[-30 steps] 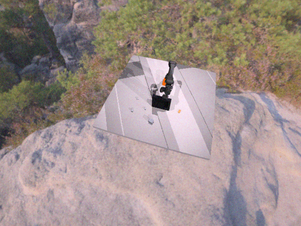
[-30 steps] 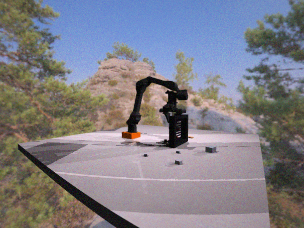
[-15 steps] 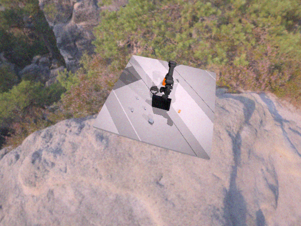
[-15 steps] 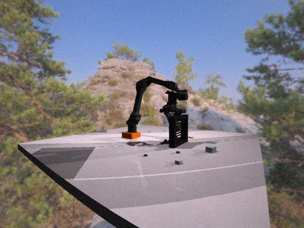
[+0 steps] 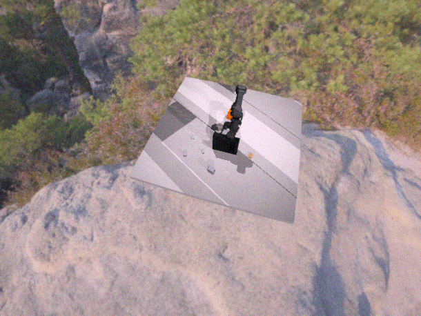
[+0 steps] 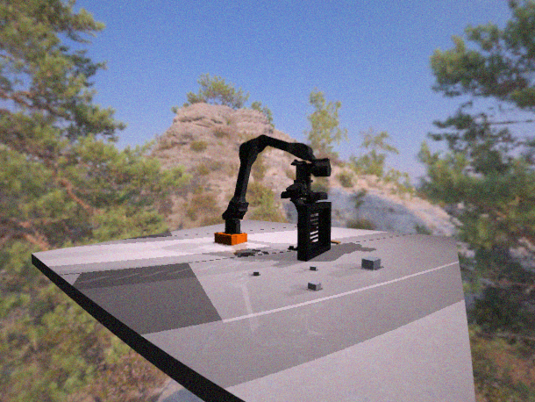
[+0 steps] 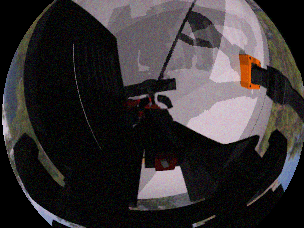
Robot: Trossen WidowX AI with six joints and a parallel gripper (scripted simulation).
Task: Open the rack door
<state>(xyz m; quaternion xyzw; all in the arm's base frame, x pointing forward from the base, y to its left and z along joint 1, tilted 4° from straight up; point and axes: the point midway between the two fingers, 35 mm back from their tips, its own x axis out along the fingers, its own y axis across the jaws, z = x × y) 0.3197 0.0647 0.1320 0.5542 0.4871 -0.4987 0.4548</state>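
The black rack (image 5: pixel 226 143) (image 6: pixel 303 233) stands upright on the table (image 5: pixel 262 193) (image 6: pixel 351 316). Its slatted door looks closed in its frame; the wrist view shows a dark face of the rack (image 7: pixel 75 75) filling the left side. The upright dark handle (image 7: pixel 165 162), with a dull red patch near its top, stands in front of this face. My gripper (image 7: pixel 158 125) points down from above and its fingers are narrowed on both sides of the handle, shut on it. The top and exterior views hide the fingertips and the handle. How far the handle is turned is too dark to tell.
Several grey blocks, among them the largest block (image 5: pixel 211 168) (image 6: pixel 371 263) and a smaller block (image 5: pixel 185 152) (image 6: pixel 314 285), lie, in the exterior view, in front of the rack. A small orange piece (image 5: pixel 250 155) (image 6: pixel 336 242) lies beside it. The arm's orange base (image 5: pixel 229 114) (image 6: pixel 231 238) (image 7: pixel 246 72) stands on the handle side.
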